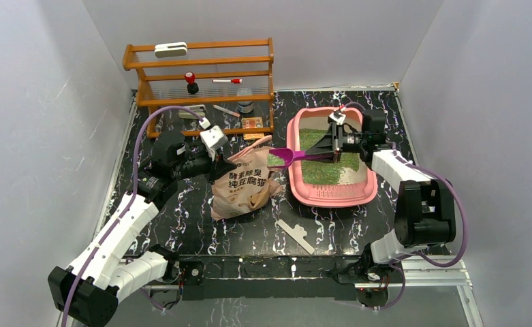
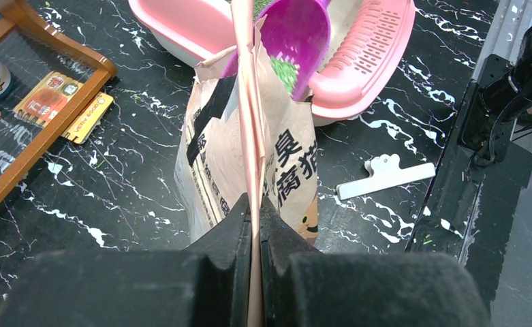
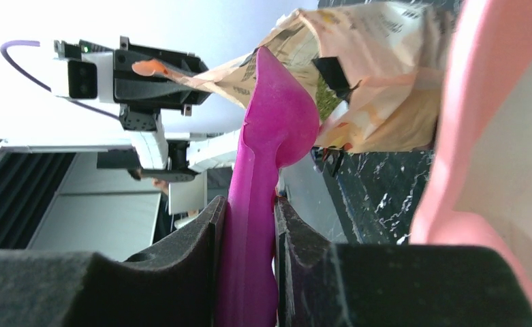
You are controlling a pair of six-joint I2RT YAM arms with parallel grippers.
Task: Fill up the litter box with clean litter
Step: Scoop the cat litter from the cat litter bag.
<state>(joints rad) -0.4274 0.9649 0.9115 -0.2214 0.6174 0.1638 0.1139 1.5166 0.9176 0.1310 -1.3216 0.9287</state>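
Left tool (image 2: 254, 204) pinches thin bag (image 1: 241, 184) lip, mouth upright. Right tool (image 3: 248, 208) clamps stiff scoop (image 1: 291, 157) handle, bowl at bag mouth, many green grains inside. Clean litter (image 1: 321, 170) part-covers litter box (image 1: 332, 199) floor, right side of table (image 1: 201, 231). My read: grains loose, spill-prone; I carry scoop level.

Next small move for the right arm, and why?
Probably draw the right gripper back over the litter box, keeping the purple scoop level: its bowl sits at the bag mouth loaded with clean litter, and part of the box floor looks bare.
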